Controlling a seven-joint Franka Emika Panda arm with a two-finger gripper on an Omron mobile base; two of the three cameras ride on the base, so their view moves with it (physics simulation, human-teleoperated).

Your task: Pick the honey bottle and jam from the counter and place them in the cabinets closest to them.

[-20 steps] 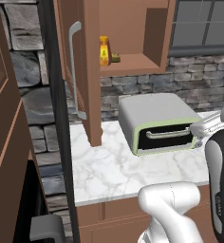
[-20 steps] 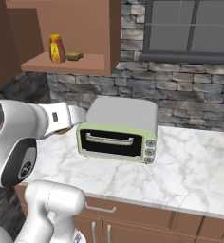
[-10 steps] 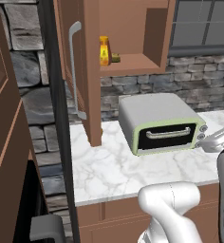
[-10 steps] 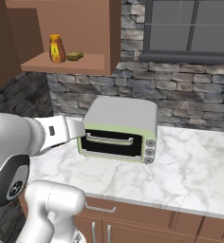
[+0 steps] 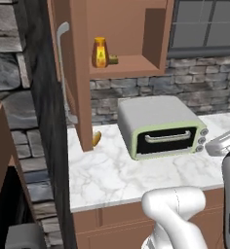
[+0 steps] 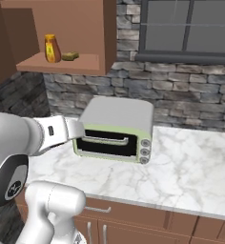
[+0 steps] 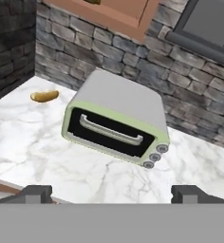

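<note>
The amber honey bottle (image 5: 100,52) (image 6: 51,48) stands upright on the wooden shelf (image 5: 134,62) (image 6: 88,62) of the open wall cabinet, beside a small yellowish lump (image 5: 113,60) (image 6: 70,55). The jam is out of view. My gripper (image 7: 111,194) is open and holds nothing, its fingertips (image 7: 35,192) spread wide above the front edge of the marble counter (image 5: 112,175) (image 6: 190,167) (image 7: 28,142). It faces the toaster oven. My forearm (image 6: 62,131) reaches across in front of the toaster's left side, well below the shelf.
A grey-and-green toaster oven (image 5: 161,126) (image 6: 117,128) (image 7: 116,123) sits mid-counter against the stone wall. A small yellow-brown item (image 5: 96,138) (image 7: 44,96) lies on the counter to its left. The cabinet's open door (image 5: 80,73) with its grey bar handle (image 5: 63,68) hangs over the counter's left end.
My arm has swung lower and to the right in the left base view, and moved lower in the right base view. The honey bottle has stayed on the shelf.
</note>
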